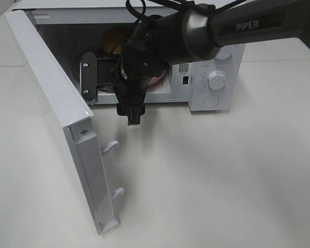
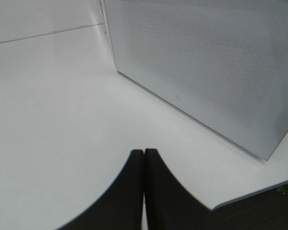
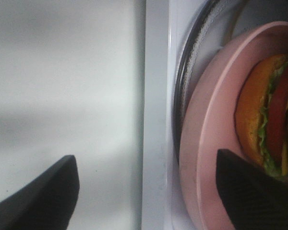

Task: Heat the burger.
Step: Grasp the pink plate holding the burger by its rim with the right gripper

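Two pincers logged | right pincer (image 3: 146,163): jaws spread wide, holding nothing, one finger over the table (image 3: 62,72), the other over the pink plate (image 3: 206,143) | burger (image 3: 266,120): on that plate inside the microwave (image 1: 217,77), just beside the plate-side finger | left pincer (image 2: 143,153): fingers pressed together, empty, open microwave door (image 2: 206,72) ahead of it

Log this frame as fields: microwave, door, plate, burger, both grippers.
microwave: on the white table, dials on its front
door: open, swung out to the left in the high view
pink plate: inside the microwave, on the glass turntable
burger: on the pink plate
right gripper: open, at the microwave's mouth, holding nothing
left gripper: shut, empty, over the table near the microwave
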Controlling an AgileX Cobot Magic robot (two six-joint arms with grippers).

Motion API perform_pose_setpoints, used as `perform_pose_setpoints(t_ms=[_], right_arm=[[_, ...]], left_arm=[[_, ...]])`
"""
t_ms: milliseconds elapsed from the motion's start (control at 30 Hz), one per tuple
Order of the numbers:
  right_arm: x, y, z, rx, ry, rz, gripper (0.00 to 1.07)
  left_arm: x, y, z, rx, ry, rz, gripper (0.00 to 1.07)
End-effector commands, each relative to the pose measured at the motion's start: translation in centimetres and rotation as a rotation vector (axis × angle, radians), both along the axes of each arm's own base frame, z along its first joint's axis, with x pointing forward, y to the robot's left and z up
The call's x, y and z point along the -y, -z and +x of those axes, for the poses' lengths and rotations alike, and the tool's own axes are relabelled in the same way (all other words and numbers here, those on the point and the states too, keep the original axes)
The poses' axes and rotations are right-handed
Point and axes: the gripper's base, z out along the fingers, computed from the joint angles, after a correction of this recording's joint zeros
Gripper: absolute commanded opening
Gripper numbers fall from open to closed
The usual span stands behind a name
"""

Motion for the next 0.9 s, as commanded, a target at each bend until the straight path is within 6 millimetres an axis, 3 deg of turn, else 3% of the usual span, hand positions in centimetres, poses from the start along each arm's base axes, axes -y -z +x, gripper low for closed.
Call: perform_pose_setpoints(t_ms=[33, 467, 900], right_arm=[[0.1, 0.4, 0.8, 0.021, 0.012, 0.019, 0.76], [1.9, 1.9, 2.8, 0.016, 0.061, 0.048, 0.76], [1.8, 3.6, 2.8, -0.011, 0.068, 0.034, 0.74]], left_arm=[[0.0, 0.0, -0.3, 0.031, -0.004, -0.013, 0.0], [0.0, 0.0, -0.3, 0.031, -0.004, -0.013, 0.0], [0.0, 0.0, -0.3, 0.031, -0.004, -0.013, 0.0]])
